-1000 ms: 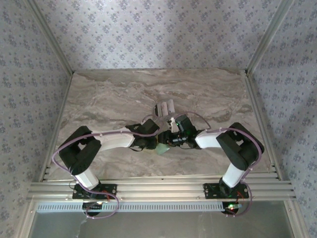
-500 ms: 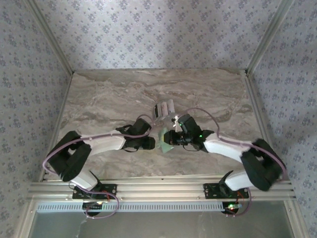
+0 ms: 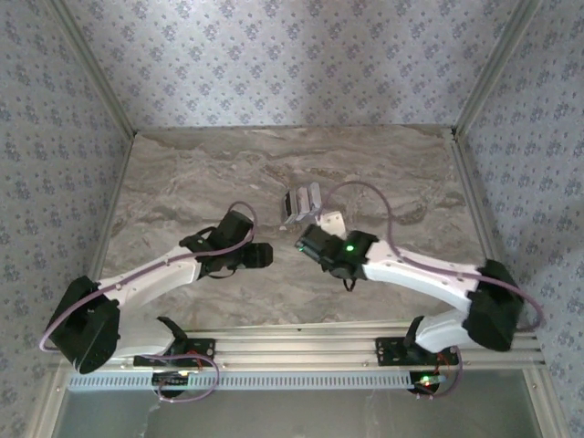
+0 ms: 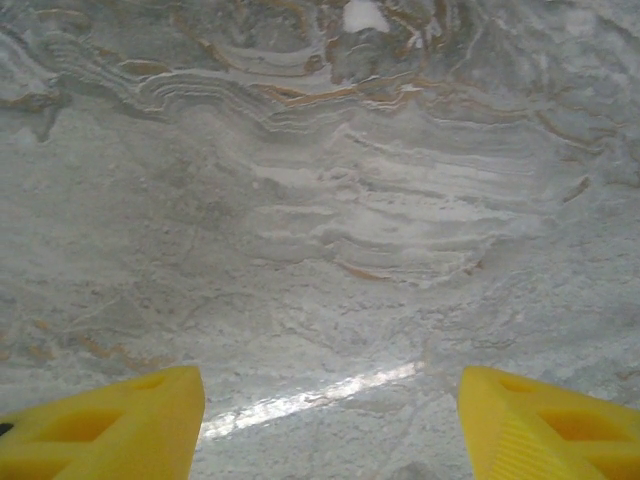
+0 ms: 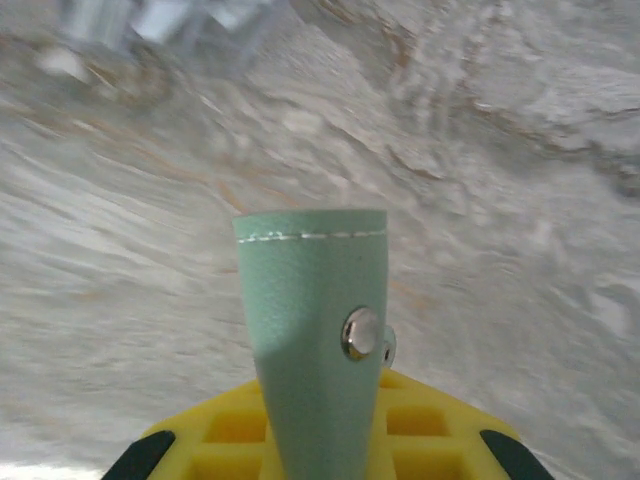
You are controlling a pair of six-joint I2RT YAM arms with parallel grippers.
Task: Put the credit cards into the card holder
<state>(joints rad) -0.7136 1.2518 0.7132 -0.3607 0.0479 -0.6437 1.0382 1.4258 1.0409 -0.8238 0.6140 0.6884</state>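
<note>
From above, the credit cards [image 3: 302, 201] lay in a small silvery, white and dark cluster on the marble-patterned table [image 3: 182, 182], just beyond the right gripper [image 3: 304, 242]. The left gripper [image 3: 265, 255] hung low over the stone, near the right one but apart from it. Pale blue-grey wallpaper [image 3: 292, 64] with small floral sprigs closed in three sides, and an aluminium rail [image 3: 292, 351] ran along the near edge.

At the left wrist, the yellow fingers [image 4: 110, 425] stood wide apart over bare grey veined stone, with nothing between them.

At the right wrist, the card holder [image 5: 312, 320] was a matte, pale sage-green sleeve with a line of white stitching near its far edge and a round metal snap [image 5: 360, 333] on its face. It stood clamped in the right gripper's jaws above the table, with the cards a shiny blur at the top left.
</note>
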